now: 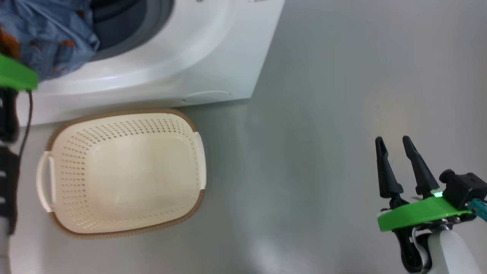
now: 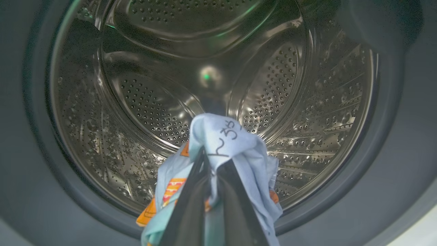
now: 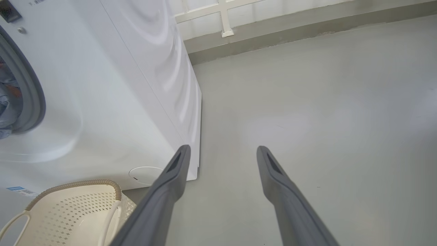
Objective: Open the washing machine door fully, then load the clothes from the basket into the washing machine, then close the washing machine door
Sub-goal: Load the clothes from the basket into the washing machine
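Left end effector [image 2: 212, 163] pinches the soft blue orange-printed fabric clothes [image 2: 235, 143], bunched at its 12 o'clock; right end effector [image 1: 393, 141] gapes wide.

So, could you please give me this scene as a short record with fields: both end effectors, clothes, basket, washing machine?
left end effector: shut on the clothes, at the mouth of the drum
right end effector: open, holding nothing, above the floor
basket: on the floor before the washing machine, inside bare
washing machine: mouth uncovered, steel drum visible
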Motion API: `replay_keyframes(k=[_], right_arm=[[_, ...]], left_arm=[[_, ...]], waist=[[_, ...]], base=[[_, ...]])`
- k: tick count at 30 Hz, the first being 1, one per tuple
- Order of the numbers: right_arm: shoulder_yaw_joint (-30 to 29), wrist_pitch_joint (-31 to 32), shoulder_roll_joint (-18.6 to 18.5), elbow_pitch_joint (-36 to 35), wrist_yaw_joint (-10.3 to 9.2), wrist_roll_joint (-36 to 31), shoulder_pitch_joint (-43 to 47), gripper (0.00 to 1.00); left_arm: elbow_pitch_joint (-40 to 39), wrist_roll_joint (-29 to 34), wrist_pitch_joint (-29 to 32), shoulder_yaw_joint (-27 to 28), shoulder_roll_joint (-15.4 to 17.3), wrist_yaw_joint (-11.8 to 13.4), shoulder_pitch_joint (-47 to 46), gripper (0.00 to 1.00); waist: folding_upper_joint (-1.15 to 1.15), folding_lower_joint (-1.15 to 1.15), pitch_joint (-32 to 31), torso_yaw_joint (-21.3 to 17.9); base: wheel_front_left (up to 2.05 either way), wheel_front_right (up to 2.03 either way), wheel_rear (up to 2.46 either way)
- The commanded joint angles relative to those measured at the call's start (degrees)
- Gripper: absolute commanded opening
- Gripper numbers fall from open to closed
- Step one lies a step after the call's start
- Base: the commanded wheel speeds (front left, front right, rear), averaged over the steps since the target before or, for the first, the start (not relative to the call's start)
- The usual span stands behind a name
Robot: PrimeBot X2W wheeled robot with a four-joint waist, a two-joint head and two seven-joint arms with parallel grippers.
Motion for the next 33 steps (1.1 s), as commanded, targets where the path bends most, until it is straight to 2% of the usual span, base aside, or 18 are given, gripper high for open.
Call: replay_keyframes(k=[1,7,12,18,21,22,23,25,33], right_arm=[[1.5,-0.4,0.2,-1.3,0.07,-0.8,-0.8,1.0],[2.7,-0.4,1.0,-1.1,0.07,-0.7,-3.3,1.0],[3.8,-0.4,1.4,-0.9,0.07,-0.4,-4.0,1.0],[4.7,-0.4,1.7,-1.0,0.07,-0.3,-4.7,1.0],[5.0,-0.4,1.7,-1.3,0.07,-0.2,-5.0,1.0],[5.0,-0.4,1.8,-1.4,0.07,-0.2,-4.9,1.0],[5.0,-0.4,1.8,-1.4,0.07,-0.2,-4.9,1.0],[5.0,-0.4,1.8,-1.4,0.07,-0.2,-4.8,1.0],[5.4,-0.4,1.9,-1.2,0.07,-0.2,-4.9,1.0]], left_arm=[[0.5,-0.2,-0.3,0.7,3.5,-0.1,-3.0,0.0],[9.5,-0.7,-0.3,-2.5,5.0,-0.1,-12.4,0.0],[10.3,0.8,-0.3,-4.3,6.9,-0.1,-16.8,0.0],[5.3,4.4,-0.3,3.1,8.1,-0.1,-18.5,0.0],[2.9,6.4,-0.3,8.2,7.1,0.0,-17.5,0.0],[3.6,7.2,-0.3,9.0,6.7,0.0,-16.8,0.46],[5.1,8.1,-0.3,8.9,6.4,0.0,-16.1,1.0],[7.1,9.8,-0.3,8.0,6.1,0.0,-15.6,1.0],[10.2,8.6,-0.3,7.7,5.1,-0.1,-15.4,1.0]], waist=[[0.0,0.0,3.0,-2.4],[0.0,0.0,5.9,-4.5],[0.0,0.0,6.9,-6.0],[0.0,0.0,8.0,-7.3],[0.0,0.0,8.5,-7.6],[0.0,0.0,8.6,-7.6],[0.0,0.0,8.6,-7.6],[0.0,0.0,8.7,-7.4],[0.0,0.0,8.0,-6.6]], base=[[0.0,0.0,0.0],[0.0,0.0,0.0],[0.0,0.0,0.0],[0.0,0.0,0.0],[0.0,0.0,0.0],[0.0,0.0,0.0],[0.0,0.0,0.0],[0.0,0.0,0.0],[0.0,0.0,0.0]])
